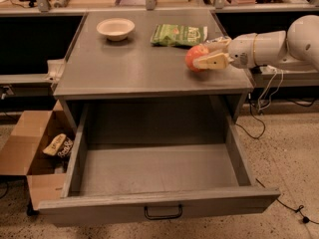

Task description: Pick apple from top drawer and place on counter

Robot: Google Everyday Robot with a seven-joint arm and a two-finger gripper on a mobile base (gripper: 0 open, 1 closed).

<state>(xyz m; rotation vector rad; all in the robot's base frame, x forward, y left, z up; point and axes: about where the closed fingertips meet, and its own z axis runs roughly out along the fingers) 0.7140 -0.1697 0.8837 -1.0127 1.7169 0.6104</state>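
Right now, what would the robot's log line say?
gripper: shut on apple | apple: over counter, not yet released | drawer: open

Claw (202,55) at the worktop's (124,71) right side, clamped on the apple (192,57), with a green bag (178,35) just behind it and a bowl (115,28) far left. Broad free stretch across middle and front. Drawer (159,204) pulled out below, its front part open from above.

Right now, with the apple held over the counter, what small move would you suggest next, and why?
Probably lower the gripper slightly and open it. It holds the apple at the right side of the counter, close above or touching it, I cannot tell which. The top drawer stands open and empty, so only the release seems left.
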